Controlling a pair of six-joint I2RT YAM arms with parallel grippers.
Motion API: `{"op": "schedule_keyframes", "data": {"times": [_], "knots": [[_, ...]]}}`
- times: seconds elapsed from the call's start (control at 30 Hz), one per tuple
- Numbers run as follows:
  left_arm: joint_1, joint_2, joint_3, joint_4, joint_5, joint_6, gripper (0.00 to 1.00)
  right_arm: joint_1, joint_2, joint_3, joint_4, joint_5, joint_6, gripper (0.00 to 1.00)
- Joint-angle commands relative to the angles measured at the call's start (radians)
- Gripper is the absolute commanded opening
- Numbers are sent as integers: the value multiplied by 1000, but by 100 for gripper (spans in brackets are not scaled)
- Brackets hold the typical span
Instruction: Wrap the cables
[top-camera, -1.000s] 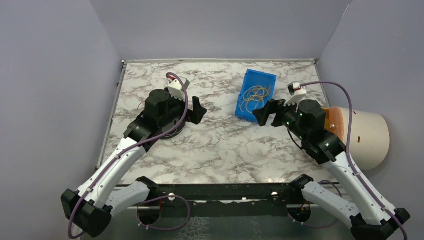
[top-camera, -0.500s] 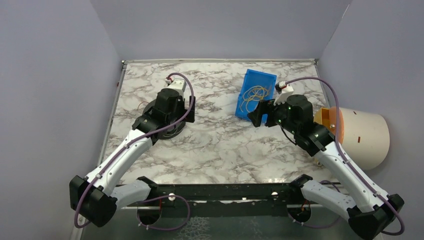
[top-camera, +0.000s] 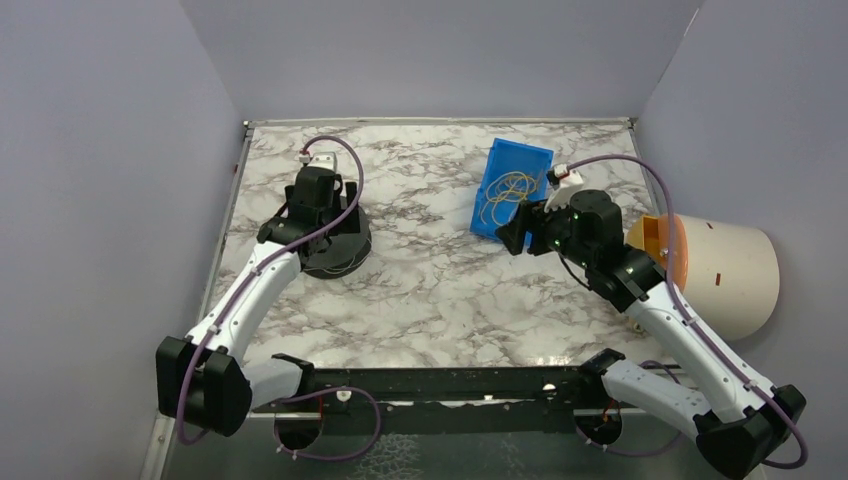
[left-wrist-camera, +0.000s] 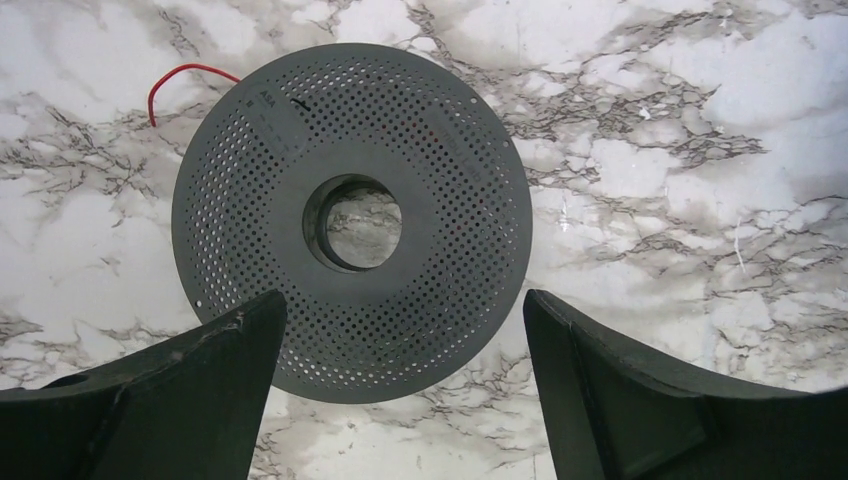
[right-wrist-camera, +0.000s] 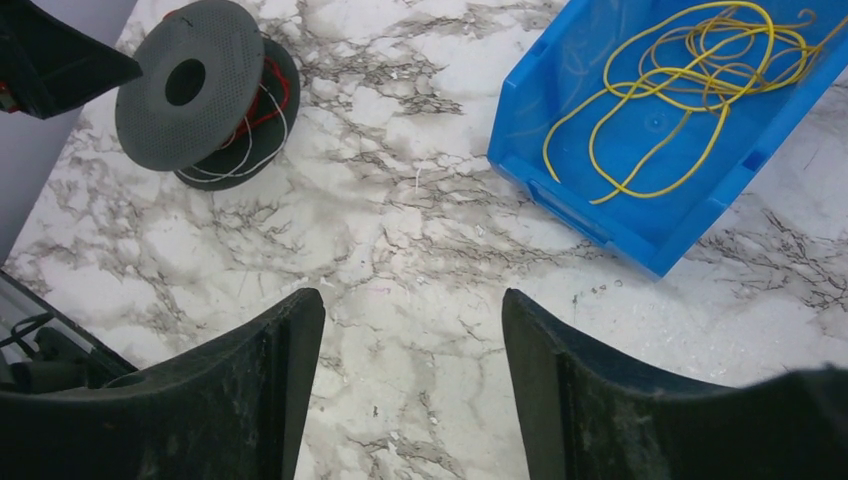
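- Spool (left-wrist-camera: 352, 222): dark perforated reel, lying flat on the marble table (top-camera: 440, 290). From above it sits at roughly 9 o'clock of table centre.
- Red and white wire (right-wrist-camera: 262, 110) sits between the flanges, loosely wound, with turns sagging out toward 4 o'clock in the right wrist view. A red tail (left-wrist-camera: 185, 75) pokes out at 10 o'clock of the reel in the left wrist view.
- Yellow cable (right-wrist-camera: 680, 100): loose tangle in the blue bin (top-camera: 523, 148), about 1 o'clock of table centre and well apart from the spool. My guess is the bin is there to corral the tangle.
- Left gripper (left-wrist-camera: 400, 305): directly over the spool, camera straight down, fingers spread wide with nothing between them. The reel's 6 o'clock rim lies between the tips. Reads as lining up to steady or grab the reel.
- Right gripper (right-wrist-camera: 412, 300): over bare marble between bin and reel, fingers spread, empty. In its own view the bin is at 1 o'clock and the reel at 10 o'clock. Probably staged to fetch the yellow cable.
- White tub (top-camera: 735, 275): on its side off the table's 3 o'clock edge. Looks uninvolved.
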Motion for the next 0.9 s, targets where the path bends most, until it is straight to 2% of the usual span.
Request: {"op": "schedule_keyframes", "data": {"times": [0.0,0.13,0.47,0.53,0.67,0.87], "knots": [[26,36,35,-2,-16,-18,89,4,0,-31,35,-21,8,67],[39,79,50,-5,-35,-19,82,4,-6,-46,44,-16,13,65],[58,204,117,-21,-71,-26,81,4,-96,-92,55,56,46,67],[67,224,125,-22,-74,-23,79,4,-116,-96,50,66,51,68],[90,264,128,-24,-83,-20,62,5,-145,-108,52,65,53,68],[118,312,124,-26,-76,-22,25,4,-165,-121,52,58,56,68]]}}
